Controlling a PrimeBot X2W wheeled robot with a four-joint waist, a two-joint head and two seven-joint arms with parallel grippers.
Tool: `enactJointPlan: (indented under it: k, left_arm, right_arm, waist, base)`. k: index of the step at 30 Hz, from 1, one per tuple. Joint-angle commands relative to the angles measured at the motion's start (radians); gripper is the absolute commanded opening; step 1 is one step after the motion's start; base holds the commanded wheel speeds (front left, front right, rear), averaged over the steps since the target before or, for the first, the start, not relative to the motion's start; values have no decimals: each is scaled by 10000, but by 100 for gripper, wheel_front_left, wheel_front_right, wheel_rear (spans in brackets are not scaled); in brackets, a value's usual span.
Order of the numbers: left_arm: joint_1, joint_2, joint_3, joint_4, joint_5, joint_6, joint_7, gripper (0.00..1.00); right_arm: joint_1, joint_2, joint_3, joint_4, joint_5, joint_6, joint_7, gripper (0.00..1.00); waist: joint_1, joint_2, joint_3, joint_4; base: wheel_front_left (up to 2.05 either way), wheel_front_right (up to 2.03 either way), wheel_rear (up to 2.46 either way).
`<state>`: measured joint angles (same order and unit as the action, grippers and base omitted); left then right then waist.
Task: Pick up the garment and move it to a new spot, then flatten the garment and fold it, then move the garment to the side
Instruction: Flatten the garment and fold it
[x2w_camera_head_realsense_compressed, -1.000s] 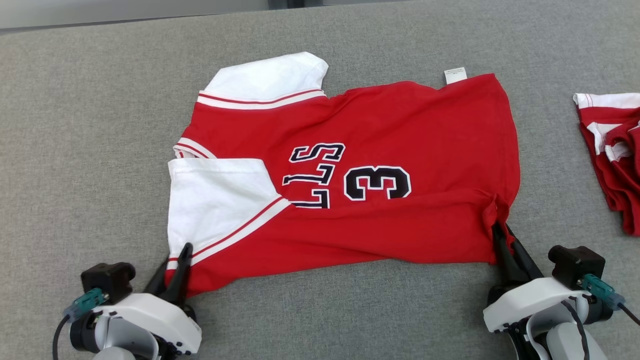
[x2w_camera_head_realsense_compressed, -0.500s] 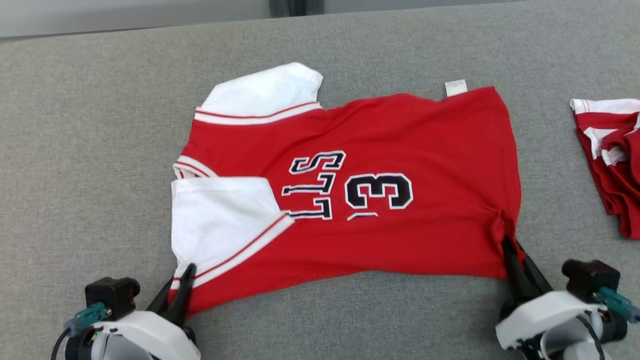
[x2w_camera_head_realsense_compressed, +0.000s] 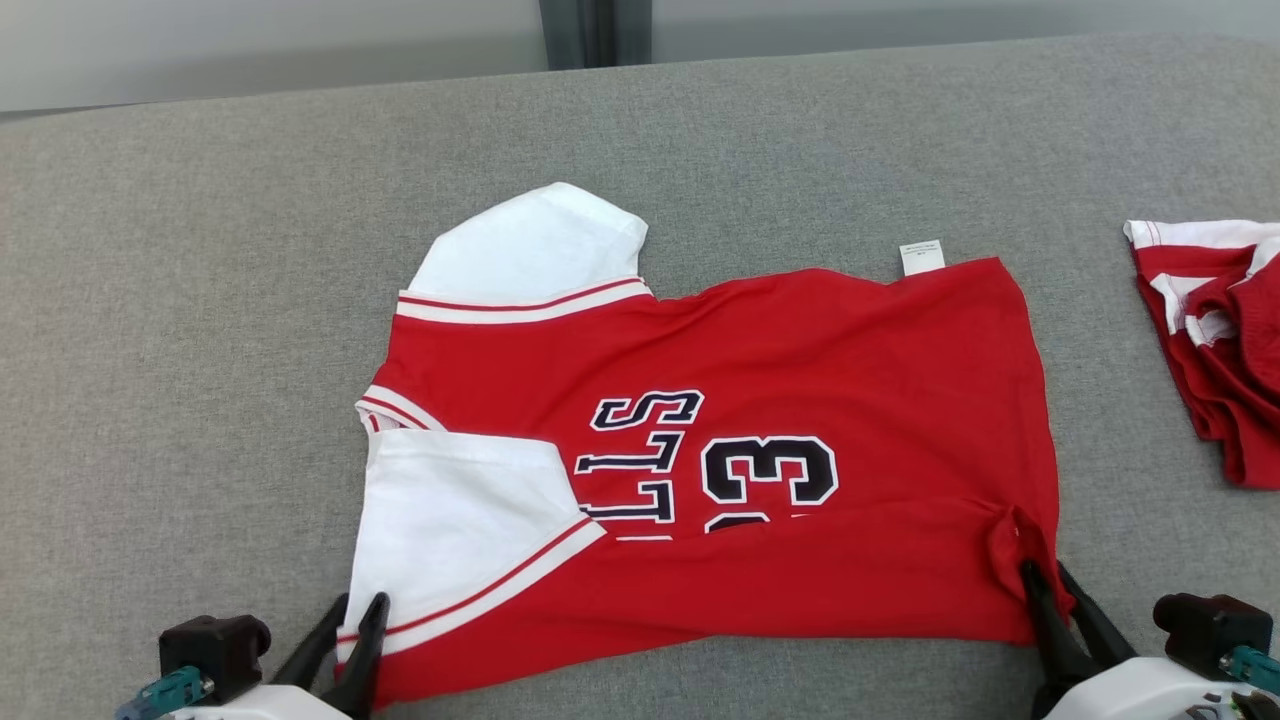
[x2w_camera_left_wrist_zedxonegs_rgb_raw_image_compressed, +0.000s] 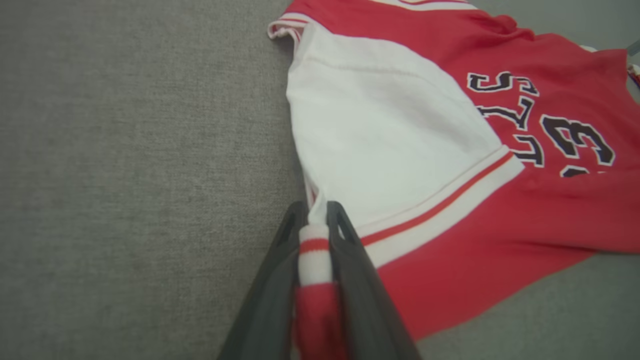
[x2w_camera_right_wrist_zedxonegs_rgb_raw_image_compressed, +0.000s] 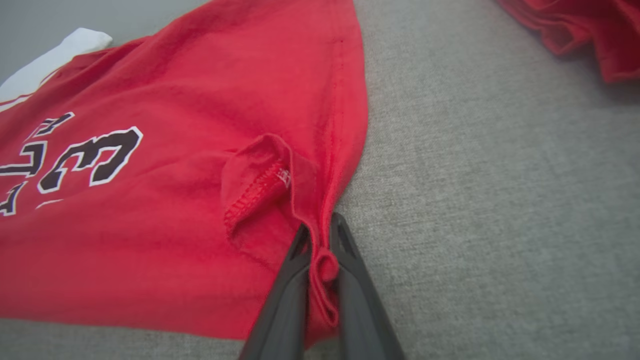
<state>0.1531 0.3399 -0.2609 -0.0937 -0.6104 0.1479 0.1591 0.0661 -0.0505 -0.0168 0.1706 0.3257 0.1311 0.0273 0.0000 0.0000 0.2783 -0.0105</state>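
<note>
The garment (x2w_camera_head_realsense_compressed: 800, 370) is a red jersey with white sleeves and dark lettering, lying spread on the grey surface with its near part folded over the print. My left gripper (x2w_camera_head_realsense_compressed: 358, 603) is at its near left corner. In the left wrist view the left gripper (x2w_camera_left_wrist_zedxonegs_rgb_raw_image_compressed: 315, 212) is slightly open around the striped sleeve edge of the garment (x2w_camera_left_wrist_zedxonegs_rgb_raw_image_compressed: 390, 130). My right gripper (x2w_camera_head_realsense_compressed: 1045, 572) is at the near right corner. The right wrist view has the right gripper (x2w_camera_right_wrist_zedxonegs_rgb_raw_image_compressed: 320, 225) shut on a bunched hem corner of the garment (x2w_camera_right_wrist_zedxonegs_rgb_raw_image_compressed: 200, 125).
Another red-and-white garment (x2w_camera_head_realsense_compressed: 1215, 330) lies crumpled at the right edge, also seen as a red heap (x2w_camera_right_wrist_zedxonegs_rgb_raw_image_compressed: 575, 30) from the right wrist. The grey padded surface (x2w_camera_head_realsense_compressed: 180, 350) runs wide on the left and behind. A dark post (x2w_camera_head_realsense_compressed: 595, 30) stands beyond the far edge.
The head camera has tilted, so the whole picture sits lower. My left gripper has opened slightly on the sleeve corner. Both grippers drew the near edge slightly toward me, uncovering a little more print.
</note>
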Motion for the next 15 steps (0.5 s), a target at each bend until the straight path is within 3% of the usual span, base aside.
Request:
enactJointPlan:
  k: [1, 10, 15]
  left_arm:
    - [-282, 113, 97, -12, 91, 52, -128, 100]
    - [-1142, 132, 622, -339, 714, 189, -1626, 100]
    - [-1950, 436, 756, -591, 1479, 286, -2416, 100]
  right_arm:
    - [-6, -54, -121, -114, 24, -2, -123, 100]
    - [-454, -24, -858, -1306, -781, 1, -1649, 100]
    - [-864, -27, -715, -2111, -1381, 0, -2275, 100]
  waist:
    - [0, 0, -20, -35]
    - [0, 0, 93, -209]
    - [0, 0, 135, -297]
  base:
    - [0, 0, 0]
    - [0, 0, 0]
    - [0, 0, 0]
